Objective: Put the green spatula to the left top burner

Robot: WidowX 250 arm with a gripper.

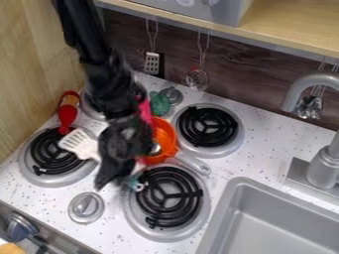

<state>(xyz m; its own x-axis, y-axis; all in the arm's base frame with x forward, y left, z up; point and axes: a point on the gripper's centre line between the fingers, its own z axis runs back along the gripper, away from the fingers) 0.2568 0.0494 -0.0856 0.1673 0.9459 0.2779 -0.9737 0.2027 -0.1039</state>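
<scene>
Looks like a small kitchen, most likely a toy one. Has coil burners (189, 124) set in a speckled white counter (265, 149), and a gray sink (229, 198) with a curved faucet (321, 167) nearby. Also shows utensils (152, 63) hanging below a wooden shelf (295, 32), against a dark wood-grain wall (245, 82).

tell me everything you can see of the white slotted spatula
The white spatula has a broad, slotted head that looks like plastic. It points up and left, overlapping the right side of a black coil burner; whether it touches the coil is unclear. Its lower end disappears behind the black robot arm.
</scene>
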